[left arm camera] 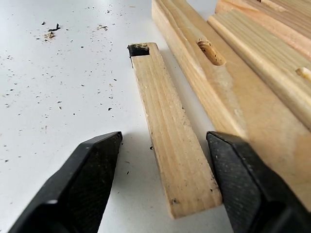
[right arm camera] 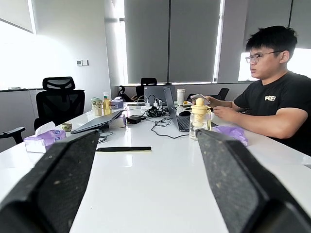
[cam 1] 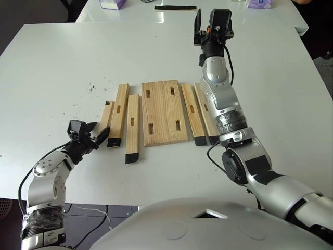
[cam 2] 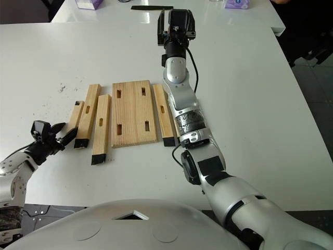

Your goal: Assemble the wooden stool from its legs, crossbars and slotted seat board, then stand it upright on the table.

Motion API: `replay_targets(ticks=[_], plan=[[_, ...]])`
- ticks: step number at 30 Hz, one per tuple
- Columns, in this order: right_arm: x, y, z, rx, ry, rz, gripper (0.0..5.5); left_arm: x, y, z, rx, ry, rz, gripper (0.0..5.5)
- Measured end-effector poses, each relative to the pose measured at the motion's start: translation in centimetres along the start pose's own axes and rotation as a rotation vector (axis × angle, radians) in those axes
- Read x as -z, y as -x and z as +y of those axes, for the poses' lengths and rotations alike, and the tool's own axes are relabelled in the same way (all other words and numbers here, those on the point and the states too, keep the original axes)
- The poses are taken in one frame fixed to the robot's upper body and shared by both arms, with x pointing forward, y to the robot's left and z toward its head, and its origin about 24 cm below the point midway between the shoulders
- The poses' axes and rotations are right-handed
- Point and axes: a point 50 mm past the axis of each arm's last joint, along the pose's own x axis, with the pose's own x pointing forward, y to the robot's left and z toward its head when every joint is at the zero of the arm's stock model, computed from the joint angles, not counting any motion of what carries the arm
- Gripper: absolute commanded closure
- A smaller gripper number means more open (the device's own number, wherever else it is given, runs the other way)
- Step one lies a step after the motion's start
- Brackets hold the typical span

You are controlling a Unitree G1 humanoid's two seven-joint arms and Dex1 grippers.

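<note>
The slotted seat board (cam 1: 164, 112) lies flat mid-table. To its left lie two long slotted legs (cam 1: 119, 113) (cam 1: 133, 127) with black ends, and a short crossbar (cam 1: 106, 115). Two more slotted pieces (cam 1: 191, 112) (cam 1: 204, 110) lie to its right, the outer one partly under my right forearm. My left gripper (cam 1: 97, 136) is low at the crossbar's near end, open; in the left wrist view the crossbar (left arm camera: 167, 141) runs between its fingers (left arm camera: 92, 165). My right gripper (cam 1: 212, 26) is raised over the table's far side, open and holding nothing (right arm camera: 148, 141).
Sawdust specks (cam 1: 92, 87) dot the white table (cam 1: 62, 62) left of the parts. A second table behind carries two purple tissue boxes (cam 1: 112, 4) (cam 1: 258, 4) and a black strip (cam 1: 175, 8). The near table edge runs under my left forearm.
</note>
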Motion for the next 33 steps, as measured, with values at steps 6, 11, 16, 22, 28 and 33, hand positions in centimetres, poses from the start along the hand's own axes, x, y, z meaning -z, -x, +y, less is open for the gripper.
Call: replay_targets(ticks=[6, 11, 16, 22, 28, 33], plan=[[0.1, 0.2, -0.1, 0.017, 0.0, -0.001, 1.85, 0.1, -0.3, -0.3, -0.005, -0.014, 0.006, 3.79], [-0.3, 0.3, -0.1, 0.018, -0.009, -0.023, 1.85, 0.3, -0.2, -0.5, 0.011, -0.017, 0.013, 4.18], [-0.8, 0.4, -0.7, 0.002, -0.097, -0.043, 1.85, 0.5, -0.1, 0.0, -0.011, -0.018, -0.007, 4.18], [-0.1, 0.4, -1.5, -0.061, -0.283, 0.062, 1.85, -0.1, -0.5, 1.8, -0.13, 0.062, -0.077, 4.18], [-1.1, -0.3, -1.6, -0.198, -0.214, 0.028, 1.85, -9.2, -2.2, 2.4, -0.069, 0.218, -0.487, 4.18], [-3.2, -2.6, -2.9, -0.421, -0.088, -0.015, 1.85, -17.8, -3.0, -3.8, 0.389, 0.251, -0.778, 4.18]])
